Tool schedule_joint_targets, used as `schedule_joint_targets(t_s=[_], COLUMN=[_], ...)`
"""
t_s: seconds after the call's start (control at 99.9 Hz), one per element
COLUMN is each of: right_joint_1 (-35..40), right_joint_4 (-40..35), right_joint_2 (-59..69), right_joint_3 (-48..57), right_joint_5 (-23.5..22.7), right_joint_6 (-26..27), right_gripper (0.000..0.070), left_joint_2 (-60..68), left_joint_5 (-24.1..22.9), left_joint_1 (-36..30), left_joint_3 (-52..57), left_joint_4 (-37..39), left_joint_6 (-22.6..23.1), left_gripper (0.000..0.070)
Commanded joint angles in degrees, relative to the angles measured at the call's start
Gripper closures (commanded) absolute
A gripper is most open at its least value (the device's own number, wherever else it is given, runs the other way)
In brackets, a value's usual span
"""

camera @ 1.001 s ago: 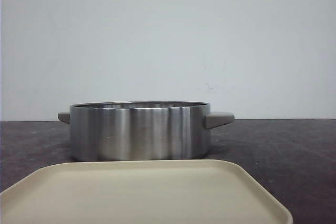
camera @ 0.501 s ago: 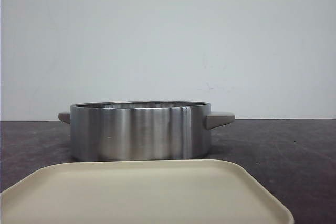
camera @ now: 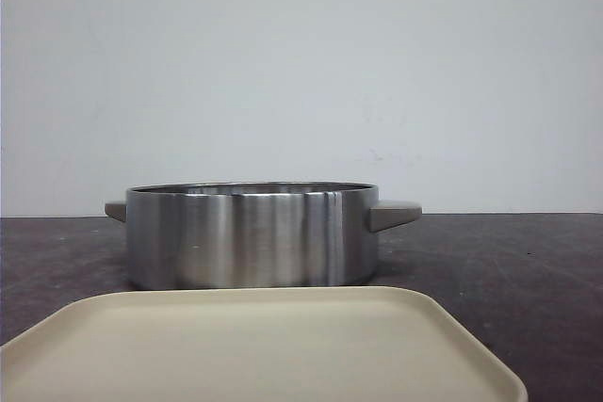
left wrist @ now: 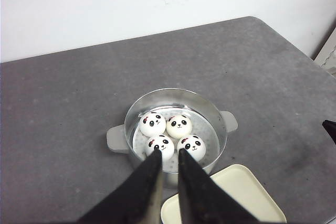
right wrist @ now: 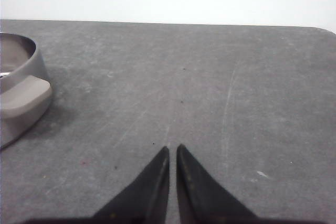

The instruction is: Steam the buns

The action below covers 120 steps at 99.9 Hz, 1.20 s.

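The four buns (left wrist: 172,134) sit together inside the steel pot (left wrist: 210,116), resting on a white perforated insert (left wrist: 209,136) that covers its floor. They form a tight two-by-two cluster, each touching its neighbours, and every one shows its black panda face turned up toward the left wrist camera. The pot is round and shallow with a brushed metal wall and two grey stub handles (left wrist: 115,139), one on either side; in the front view only its outside wall (camera: 252,237) shows, and the buns are hidden behind the rim. It stands on a dark grey table (left wrist: 63,129). Just beside the pot, on the side nearer the robot, lies a cream tray (camera: 264,345) with rounded corners and a low raised edge; whether its edge touches the pot cannot be told from these views. The left gripper (left wrist: 169,157) hangs above the near rim of the pot, its two dark fingers close to each other with only a narrow gap, holding nothing. The right gripper (right wrist: 172,151) is low over bare tabletop well to the side of the pot, whose handle shows at the edge of its view; its fingers are nearly pressed together and hold nothing.
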Motion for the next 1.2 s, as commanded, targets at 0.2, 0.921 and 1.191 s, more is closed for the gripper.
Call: schedule_joint_targets(t_s=[0.2, 0.921, 1.191], right_joint_1=[0.02, 0.02, 0.02], right_joint_4=[0.74, 0.74, 0.72], right_joint_2=[-0.02, -0.02, -0.02], right_joint_3=[-0.17, -0.17, -0.17], right_joint_5=[0.0, 0.04, 0.02], right_joint_6=[0.59, 0.59, 0.59], right_gripper=[0.0677, 0.0677, 0.0677], left_joint_2=[0.44, -30.95, -43.25], left_joint_5=[-0.02, 28.17, 24.48], left_joint_1=[-0.35, 29.35, 37.55], left_joint_3=[1.18, -81.09, -97.33], left_joint_4=[0.68, 79.82, 80.81], left_joint_6=[2.27, 2.69, 2.54], left_gripper=[0.0697, 0.0697, 0.0697])
